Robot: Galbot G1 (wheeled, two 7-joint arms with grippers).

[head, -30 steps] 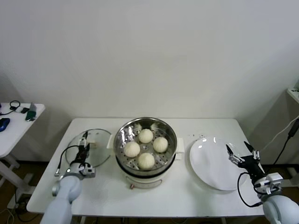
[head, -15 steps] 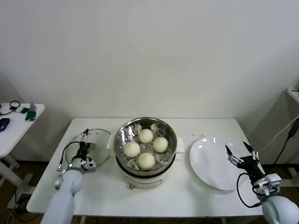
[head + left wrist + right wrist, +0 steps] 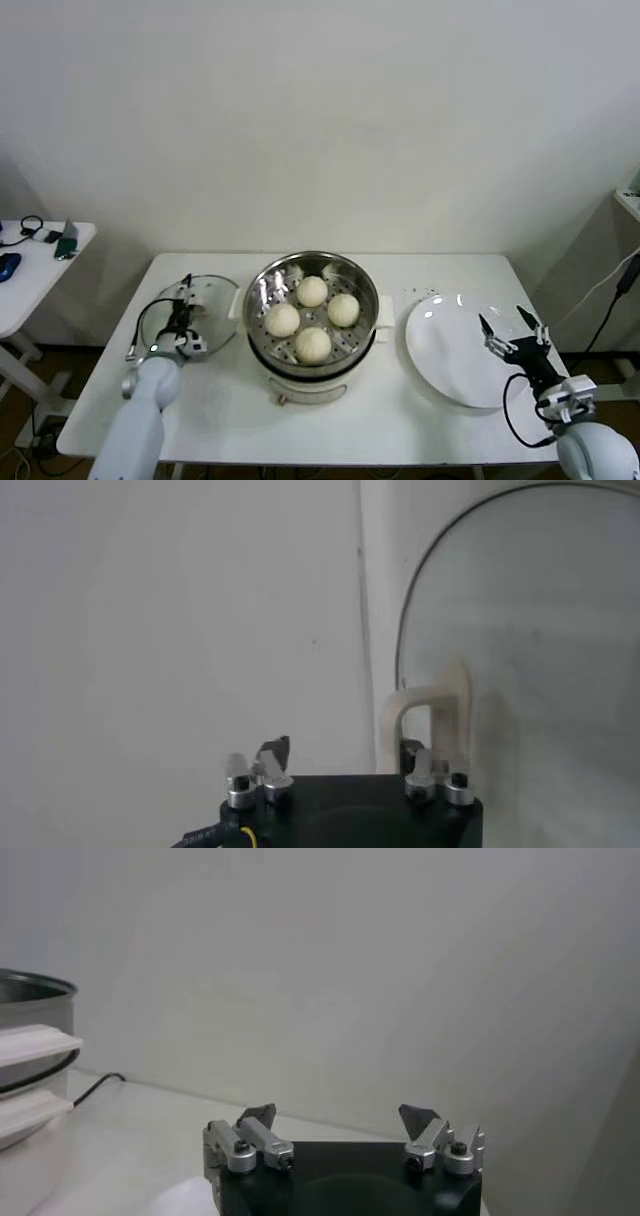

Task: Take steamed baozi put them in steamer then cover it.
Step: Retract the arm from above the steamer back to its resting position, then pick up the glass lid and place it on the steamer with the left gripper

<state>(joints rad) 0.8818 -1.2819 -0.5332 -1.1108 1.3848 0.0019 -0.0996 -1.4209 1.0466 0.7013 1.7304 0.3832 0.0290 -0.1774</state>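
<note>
My left gripper (image 3: 184,311) has moved onto the cover's handle (image 3: 432,720) near the table's left edge, jaws narrowing, probably not yet clamped. All four baozi (image 3: 313,344) sit in the steamer (image 3: 312,310) (only covering remains). My right gripper (image 3: 513,331) waits open over the plate (image 3: 450,350).

Left hand (image 3: 184,313) low – seemingly open, right hand (image 3: 513,331) spread

A plain white wall (image 3: 320,110) filled the upper half of the head view, evenly lit and unmarked. Below it, across the middle of the frame, stood a white rectangular desk (image 3: 220,405) with rounded corners. At the left edge a second, smaller white side table (image 3: 25,275) held a few small dark items, including a coiled cable and a blue object, too small to identify. A strip of brown floor (image 3: 25,385) showed in the lower left corner beneath that table's legs. At the far right edge, part of a pale shelf or cabinet (image 3: 630,200) was visible, with a dark cable (image 3: 612,300) hanging beside it.
</note>
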